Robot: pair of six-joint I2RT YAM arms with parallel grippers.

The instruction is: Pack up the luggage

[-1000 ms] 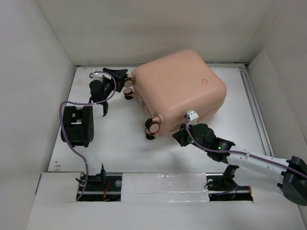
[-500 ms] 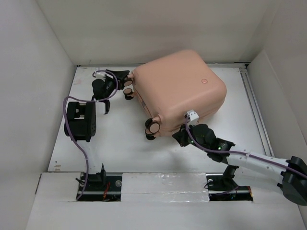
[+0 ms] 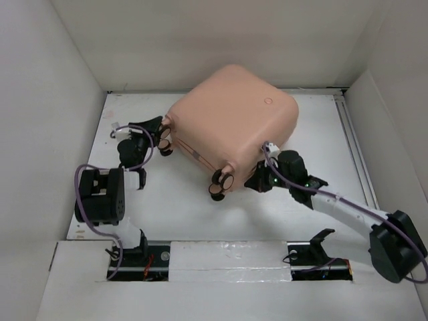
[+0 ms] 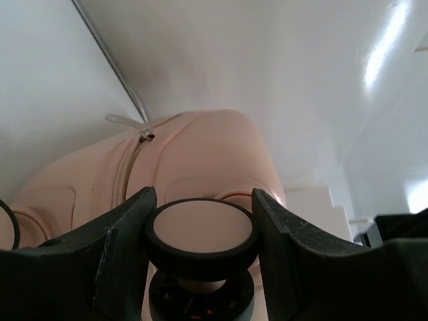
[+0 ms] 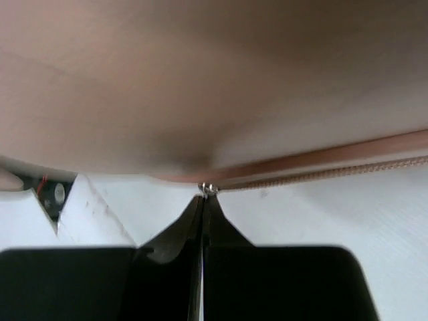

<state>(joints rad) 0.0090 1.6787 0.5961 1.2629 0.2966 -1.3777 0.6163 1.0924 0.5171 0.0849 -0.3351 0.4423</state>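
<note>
The salmon-pink luggage (image 3: 231, 127) lies closed in the middle of the table, wheels toward the near left. My left gripper (image 3: 159, 131) is at its left corner, shut on a pink-and-black caster wheel (image 4: 202, 231); the black fingers (image 4: 120, 257) press it from both sides. The zipper line (image 4: 130, 164) runs up the shell behind the wheel. My right gripper (image 3: 256, 181) is at the luggage's near edge, shut on the small metal zipper pull (image 5: 208, 190) at its tips (image 5: 202, 200). The zipper seam (image 5: 334, 167) runs off to the right.
A second pair of caster wheels (image 3: 221, 184) sticks out at the luggage's near corner, between the two grippers. White walls (image 3: 60, 100) close in the table on the left, back and right. A rail (image 3: 351, 140) runs along the right side.
The luggage has turned counter-clockwise and shifted left. My left gripper moved nearer and left with the wheel. My right gripper moved slightly away, staying at the seam.
</note>
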